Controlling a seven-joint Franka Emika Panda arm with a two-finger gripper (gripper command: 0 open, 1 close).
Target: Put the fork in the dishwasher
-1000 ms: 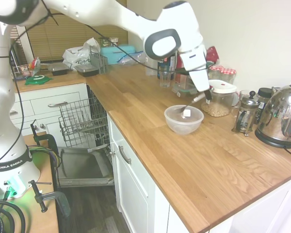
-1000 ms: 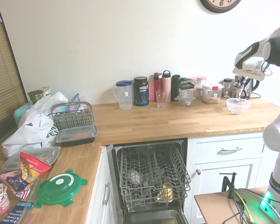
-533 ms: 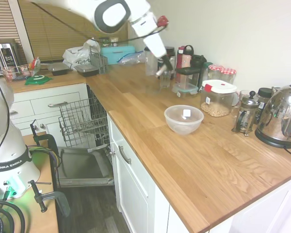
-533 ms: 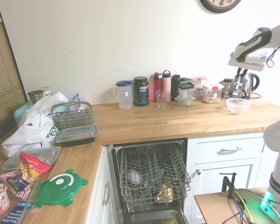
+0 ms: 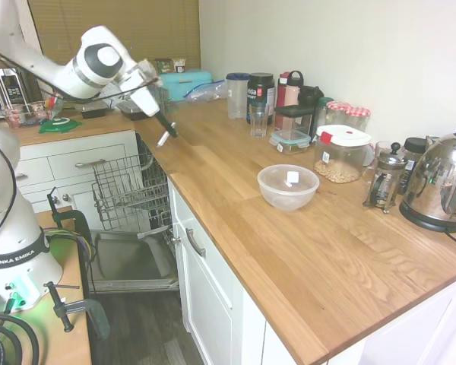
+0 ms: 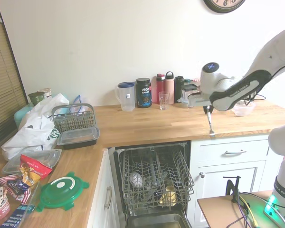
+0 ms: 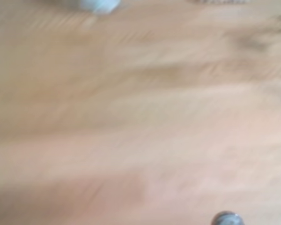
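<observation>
We count one fork, one dishwasher, one clear bowl right of centre in the first exterior view, one kettle at its right edge, and one small wire basket at the left of the second exterior view. A row of bottles and jars stands along the wall; we cannot count them surely.

The surface is a long wooden counter over white cabinets, in a kitchen with a pale wall, brown blinds at the upper left of the first exterior view and a clock at the top right of the second. The dishwasher sits below the counter with its door dropped down and its grey wire rack pulled out, at lower centre of the second exterior view and left of centre in the first.

The gripper is closed on the fork, which hangs down from it, tilted a little, above the counter's front edge, near the upper right corner of the dishwasher opening in the second exterior view. In the first exterior view we see the fork just above and right of the rack. The wrist view is blurred wood grain.
</observation>
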